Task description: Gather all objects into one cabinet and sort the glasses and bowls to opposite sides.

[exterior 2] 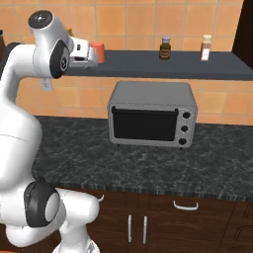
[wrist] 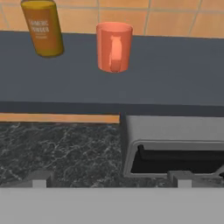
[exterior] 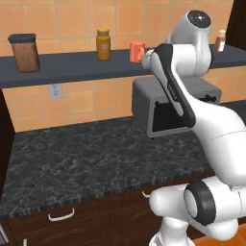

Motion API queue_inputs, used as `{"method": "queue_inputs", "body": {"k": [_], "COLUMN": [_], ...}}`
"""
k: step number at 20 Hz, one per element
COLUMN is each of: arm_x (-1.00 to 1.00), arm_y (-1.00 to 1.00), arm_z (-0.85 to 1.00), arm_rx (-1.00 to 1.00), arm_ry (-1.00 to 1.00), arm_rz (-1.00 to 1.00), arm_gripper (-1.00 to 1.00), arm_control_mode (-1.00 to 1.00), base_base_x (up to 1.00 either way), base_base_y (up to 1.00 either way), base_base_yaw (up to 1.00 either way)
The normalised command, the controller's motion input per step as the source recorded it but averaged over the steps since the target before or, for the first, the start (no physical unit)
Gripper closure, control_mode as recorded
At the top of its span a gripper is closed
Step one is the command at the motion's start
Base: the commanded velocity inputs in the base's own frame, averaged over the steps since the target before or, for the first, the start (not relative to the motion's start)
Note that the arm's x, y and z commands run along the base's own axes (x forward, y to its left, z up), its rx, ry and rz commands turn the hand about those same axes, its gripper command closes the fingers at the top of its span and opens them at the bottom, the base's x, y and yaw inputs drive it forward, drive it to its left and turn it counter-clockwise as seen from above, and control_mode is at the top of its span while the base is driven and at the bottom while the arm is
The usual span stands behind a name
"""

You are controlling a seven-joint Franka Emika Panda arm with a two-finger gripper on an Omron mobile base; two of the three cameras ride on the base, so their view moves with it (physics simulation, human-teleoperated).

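Observation:
An orange-red cup [wrist: 114,46], one of the glasses, stands upright on the dark shelf [wrist: 175,74] against the tiled wall. It also shows as the cup [exterior: 137,51] beside my forearm and as the cup [exterior 2: 99,52] just past my hand. My gripper [wrist: 111,178] is open and empty. It hangs in front of the shelf, short of the cup and a little below it. The bowls are out of view. Dark brown wood [exterior 2: 245,29] rises at the shelf's right end; I cannot tell whether it is the cabinet.
A yellow-brown spice jar [wrist: 43,27] stands left of the cup, and a brown canister [exterior: 25,52] further left. Two small bottles [exterior 2: 165,49] stand on the shelf's right part. A grey toaster oven [exterior 2: 150,114] sits on the black marble counter [exterior: 81,158] below.

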Motion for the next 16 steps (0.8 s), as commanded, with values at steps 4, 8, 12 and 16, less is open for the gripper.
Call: {"method": "queue_inputs", "body": {"k": [4,8,12,16], "arm_x": [0.47,0.43,0.17,0.09], "arm_y": [0.00,0.01,0.00,-0.03], "arm_z": [0.01,0.00,0.00,0.00], "arm_rx": [0.00,-0.02,0.00,0.00], "arm_ry": [0.04,0.03,0.04,0.00], "arm_rz": [0.01,0.00,0.00,0.00], "arm_gripper": [-1.00,-1.00,-1.00,-1.00], "arm_control_mode": [-1.00,-1.00,-1.00,-1.00], "base_base_x": [0.00,0.00,0.00,0.00], "base_base_y": [0.00,0.00,0.00,0.00], "base_base_yaw": [0.00,0.00,0.00,0.00]}}
